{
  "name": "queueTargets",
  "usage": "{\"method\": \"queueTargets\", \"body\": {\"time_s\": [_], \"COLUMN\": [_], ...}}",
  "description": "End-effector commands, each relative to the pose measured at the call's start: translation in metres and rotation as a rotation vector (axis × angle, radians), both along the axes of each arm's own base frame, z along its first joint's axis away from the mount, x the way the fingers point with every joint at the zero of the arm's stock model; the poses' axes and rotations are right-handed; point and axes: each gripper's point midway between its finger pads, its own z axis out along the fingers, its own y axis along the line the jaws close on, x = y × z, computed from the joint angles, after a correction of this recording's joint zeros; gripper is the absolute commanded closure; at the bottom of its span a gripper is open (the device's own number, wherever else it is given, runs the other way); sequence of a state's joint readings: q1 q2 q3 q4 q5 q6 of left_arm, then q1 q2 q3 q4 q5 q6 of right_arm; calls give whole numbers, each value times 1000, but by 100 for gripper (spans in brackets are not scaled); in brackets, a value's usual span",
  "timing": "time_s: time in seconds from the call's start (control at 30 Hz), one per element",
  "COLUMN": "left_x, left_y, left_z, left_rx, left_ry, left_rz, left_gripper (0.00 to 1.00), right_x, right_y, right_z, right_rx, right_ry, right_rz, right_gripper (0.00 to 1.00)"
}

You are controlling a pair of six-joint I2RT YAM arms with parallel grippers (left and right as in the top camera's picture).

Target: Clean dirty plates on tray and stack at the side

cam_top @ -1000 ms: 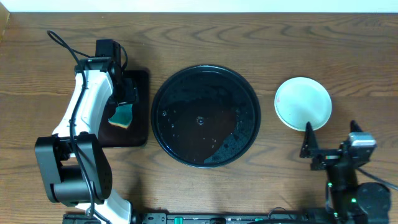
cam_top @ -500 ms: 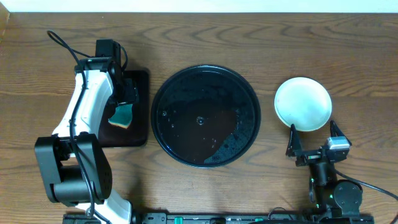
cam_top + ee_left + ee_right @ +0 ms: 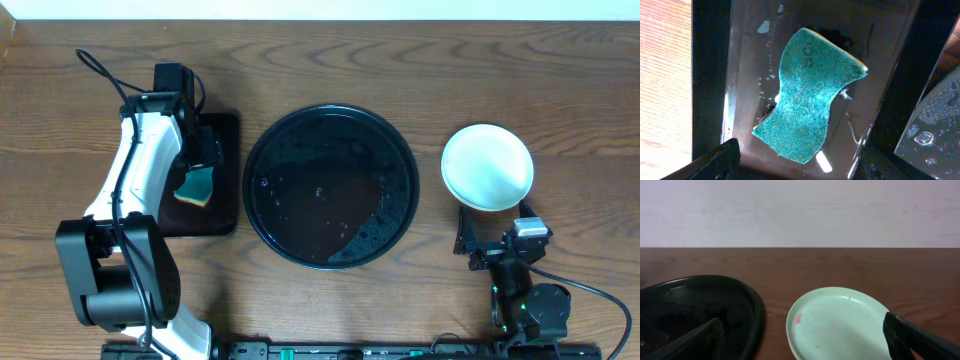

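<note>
The large round black tray (image 3: 330,186) sits mid-table, wet, with no plates on it; its rim shows in the right wrist view (image 3: 757,310). A single plate lies right of it; it is pale blue-green with faint red smears (image 3: 840,325). My right gripper (image 3: 493,238) is open and empty, well above the table at the front, just short of the plate. My left gripper (image 3: 205,150) is open and empty above a green sponge (image 3: 815,95).
The sponge (image 3: 196,185) lies in a smaller rectangular black tray (image 3: 225,130) at the left, wet inside (image 3: 745,75). Bare wooden table surrounds both trays. A pale wall stands behind the table's far edge (image 3: 800,210).
My right arm has swung left and down toward the front edge, ending just in front of the plate. The left arm and sponge have not moved.
</note>
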State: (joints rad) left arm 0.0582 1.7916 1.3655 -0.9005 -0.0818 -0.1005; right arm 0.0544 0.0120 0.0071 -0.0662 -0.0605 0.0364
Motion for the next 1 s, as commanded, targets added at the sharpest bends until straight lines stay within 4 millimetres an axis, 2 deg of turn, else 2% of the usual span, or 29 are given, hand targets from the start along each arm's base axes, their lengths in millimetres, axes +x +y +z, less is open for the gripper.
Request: {"method": "queueTargets", "body": {"time_s": [0.0, 0.67, 0.8, 0.97], "left_x": [-2, -2, -1, -4], "left_y": [3, 5, 9, 6], "left_z": [-3, -1, 26, 98], "left_rx": [8, 19, 46, 44], "left_ry": [13, 8, -66, -296], "left_rz": [3, 5, 10, 10], "left_gripper": [22, 22, 21, 21], "right_x": [0, 0, 0, 0], "right_y": [0, 0, 0, 0], "right_z": [0, 0, 0, 0], "right_rx": [-7, -7, -7, -7], "right_ry": [-2, -2, -3, -2], "right_rz": [1, 1, 1, 1], "right_gripper": [1, 1, 1, 1]}}
